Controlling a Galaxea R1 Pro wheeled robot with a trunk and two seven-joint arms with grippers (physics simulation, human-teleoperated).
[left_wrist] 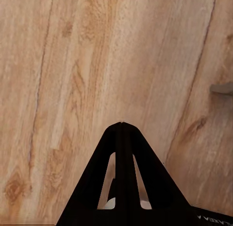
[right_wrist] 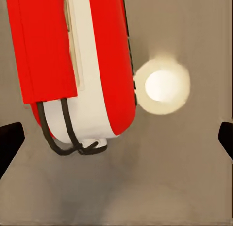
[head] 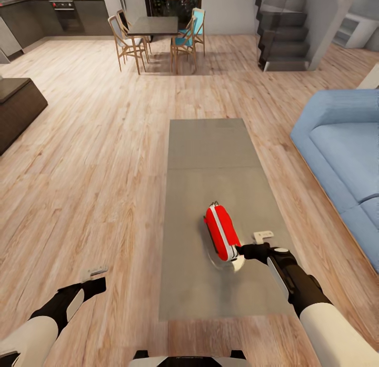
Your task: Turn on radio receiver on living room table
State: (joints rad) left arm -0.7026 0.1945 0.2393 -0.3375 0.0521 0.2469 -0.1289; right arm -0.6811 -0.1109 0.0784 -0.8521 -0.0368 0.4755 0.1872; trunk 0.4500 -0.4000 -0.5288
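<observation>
The radio point(head: 222, 232) lay on the tabletop point(head: 210, 156). The right gripper point(head: 243, 254) hovered beside it, jaws spread wide. The left gripper point(left_wrist: 121, 126) hung over the floor point(head: 95, 162), jaws closed.

I see a glossy red and white plastic-looking radio point(head: 222, 232) on the smooth grey table point(head: 210, 146), whose top reflects light. The floor point(head: 95, 162) is matt grained wood planks; the sofa point(head: 342, 146) looks like soft blue cloth.

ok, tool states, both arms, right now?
Left tool: shut, empty, over the wood floor.
Right tool: open, holding nothing, at the radio receiver on the table.
</observation>
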